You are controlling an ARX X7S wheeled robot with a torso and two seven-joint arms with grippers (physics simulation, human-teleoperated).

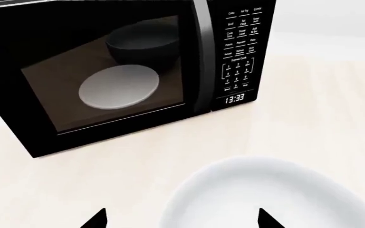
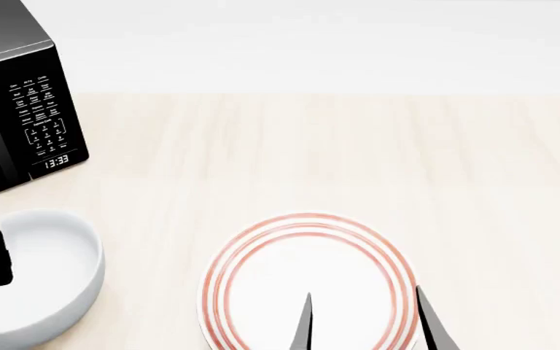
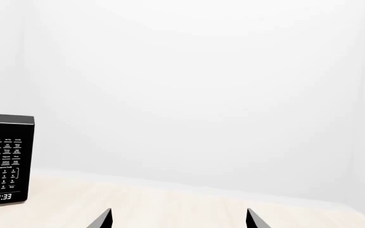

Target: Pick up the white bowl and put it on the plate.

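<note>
Now my left gripper (image 1: 181, 219) spread over the white bowl (image 2: 29, 275), microwave (image 1: 106, 71) just beyond, my right gripper (image 2: 366, 324) spread above the red-ringed plate (image 2: 260, 277), bowl and plate apart.

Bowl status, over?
Left gripper open, over the bowl, nothing held. Right gripper open above the plate. Bowl sits left of plate, apart, near microwave. Path between them clear.

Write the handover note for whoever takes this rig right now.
Left end effector: open, empty, over the left side of the bowl.
Right end effector: open, empty, over the plate.
Bowl stands on the table in front of the microwave, left of the plate.
Done: approach only; bowl not gripped.
Left: grip the bowl, lift it, set it on the plate.
</note>
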